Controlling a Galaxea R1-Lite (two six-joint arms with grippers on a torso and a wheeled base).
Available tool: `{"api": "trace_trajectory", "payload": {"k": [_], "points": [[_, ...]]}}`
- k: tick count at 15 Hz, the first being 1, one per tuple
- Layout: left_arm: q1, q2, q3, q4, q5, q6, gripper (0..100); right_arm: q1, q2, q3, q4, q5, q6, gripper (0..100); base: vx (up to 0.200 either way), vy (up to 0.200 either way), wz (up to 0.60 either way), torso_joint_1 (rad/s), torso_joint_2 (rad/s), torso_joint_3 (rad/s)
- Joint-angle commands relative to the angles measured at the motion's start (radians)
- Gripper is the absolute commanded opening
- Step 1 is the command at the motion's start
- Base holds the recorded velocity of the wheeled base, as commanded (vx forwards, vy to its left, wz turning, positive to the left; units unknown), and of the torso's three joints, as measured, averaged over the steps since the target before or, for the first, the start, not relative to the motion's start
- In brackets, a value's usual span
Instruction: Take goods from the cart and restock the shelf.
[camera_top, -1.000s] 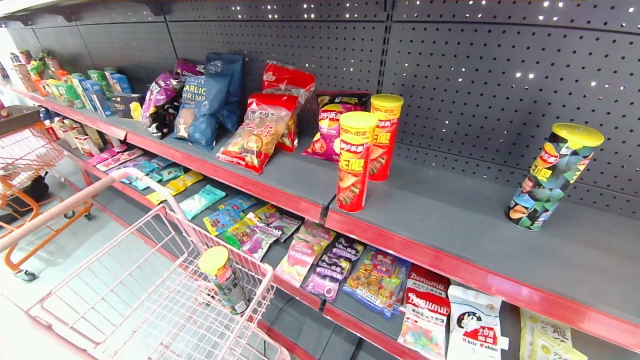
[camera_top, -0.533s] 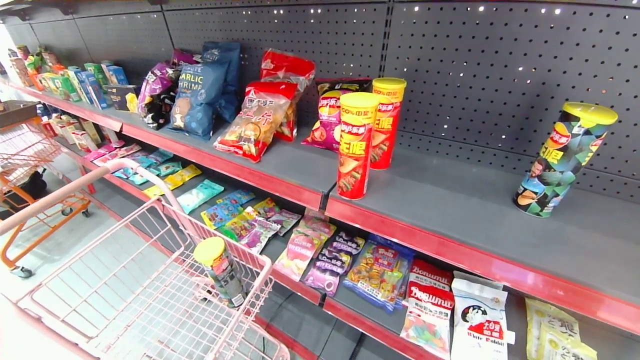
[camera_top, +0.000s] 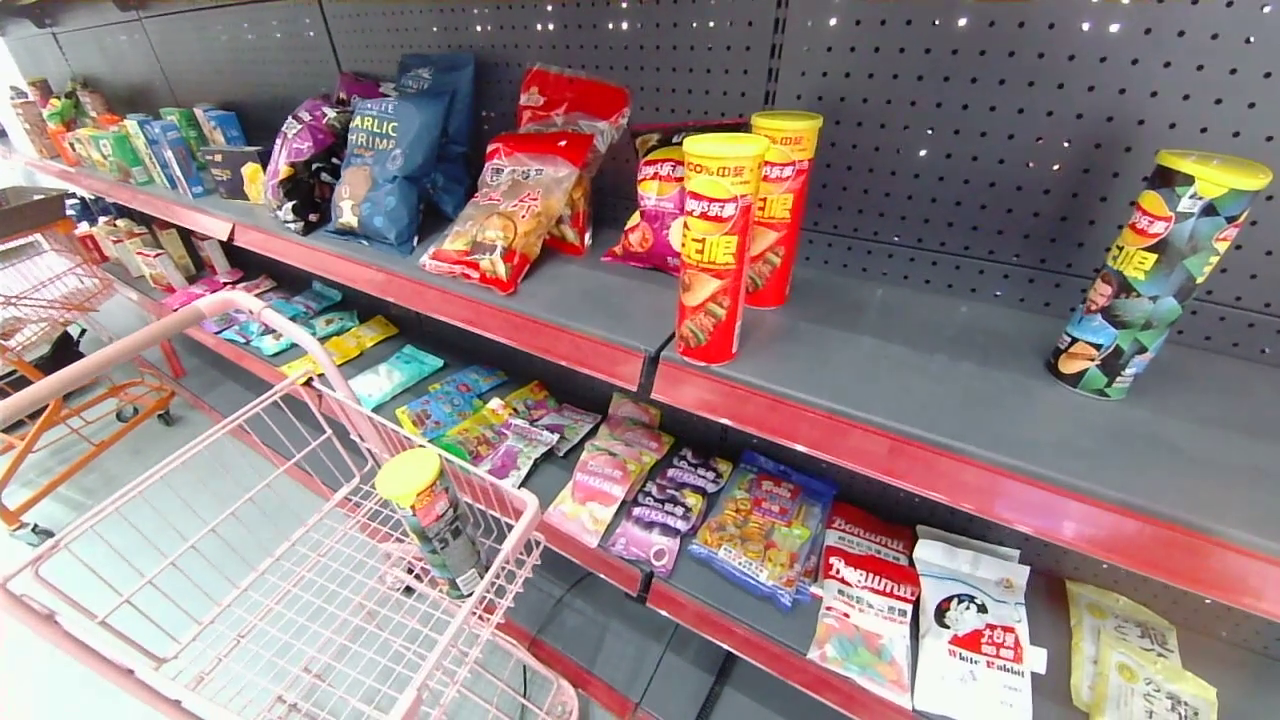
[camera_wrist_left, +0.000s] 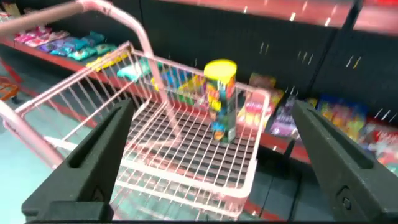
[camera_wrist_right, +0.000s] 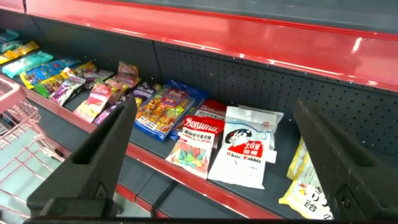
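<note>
A pink wire cart (camera_top: 250, 590) stands at the lower left in the head view. Upright in its near-shelf corner is one dark patterned can with a yellow lid (camera_top: 432, 522). In the left wrist view my left gripper (camera_wrist_left: 210, 115) hangs open above the cart (camera_wrist_left: 93, 99), with the can (camera_wrist_left: 221, 102) beyond and between its fingers (camera_wrist_left: 99, 162), apart from them. A matching can (camera_top: 1150, 275) stands on the grey upper shelf (camera_top: 900, 370) at the right. My right gripper (camera_wrist_right: 214, 106) is open with nothing in it, facing the lower shelf (camera_wrist_right: 186, 180).
Two red chip cans (camera_top: 715, 250) and several snack bags (camera_top: 500, 215) stand on the upper shelf, with bare board between them and the dark can. Candy bags (camera_top: 760, 525) lie along the lower shelf. An orange cart (camera_top: 60, 340) stands far left.
The whole head picture has shifted, so the camera has moved; shelf goods now sit higher in the picture. The can in the cart and the goods themselves have not moved.
</note>
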Motion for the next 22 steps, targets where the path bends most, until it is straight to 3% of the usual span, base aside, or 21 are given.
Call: {"api": "trace_trajectory", "payload": {"k": [1,2,3,4,5,7,8,9,11,14,16,18,22], "points": [[-0.044,0.461,-0.398,-0.082,0.034,-0.197,100,0.001,0.001,0.0,-0.001,0.0,-0.005,100,0.0,0.0,0.0,-0.022,0.08,0.032],[-0.043,0.502,-0.433,-0.093,0.04,-0.216,100,0.001,0.001,0.0,-0.001,0.0,-0.005,100,0.0,0.0,0.0,0.0,0.0,0.0],[-0.041,0.745,-0.472,-0.156,0.049,-0.229,100,0.001,0.001,0.0,0.002,0.003,-0.023,100,0.0,0.0,0.0,0.0,0.0,0.0],[-0.043,0.795,-0.422,-0.176,0.048,-0.194,100,0.001,0.001,0.0,0.002,0.003,-0.032,100,0.0,0.0,0.0,0.0,0.0,0.0],[-0.041,1.022,-0.326,-0.342,0.028,-0.151,100,0.001,0.001,0.0,0.004,0.003,-0.042,100,0.0,0.0,0.0,0.0,0.0,0.0],[0.011,1.351,-0.33,-0.678,-0.012,-0.131,100,0.001,0.001,0.0,0.004,0.003,-0.045,100,0.0,0.0,0.0,0.0,0.0,0.0],[0.019,1.529,-0.317,-0.843,-0.046,-0.084,100,0.001,0.001,0.0,0.004,0.003,-0.048,100,0.0,0.0,0.0,0.0,0.0,0.0],[0.019,1.633,-0.283,-0.948,-0.087,-0.067,100,0.001,0.001,0.0,0.004,0.003,-0.046,100,0.0,0.0,0.0,0.0,0.0,0.0],[0.019,1.74,-0.241,-1.032,-0.189,-0.058,100,0.001,0.001,0.0,0.004,0.006,-0.049,100,0.0,0.0,0.0,0.0,0.0,0.0],[0.073,1.84,-0.229,-1.047,-0.241,-0.031,100,0.001,0.001,0.0,0.004,0.006,-0.049,100,0.0,0.0,0.0,0.0,0.0,0.0],[0.102,1.917,-0.183,-1.112,-0.293,0.042,100,0.001,0.001,0.0,0.004,0.006,-0.049,100,0.0,0.0,0.0,0.0,0.0,0.0],[0.102,2.032,-0.16,-1.242,-0.327,0.079,100,0.001,0.001,0.0,0.004,0.007,-0.051,100,0.0,0.0,0.0,0.0,0.0,0.0],[0.1,2.21,-0.159,-1.471,-0.351,0.082,100,0.001,0.001,0.0,0.004,0.007,-0.051,100,0.0,0.0,0.0,0.0,0.0,0.0]]}}
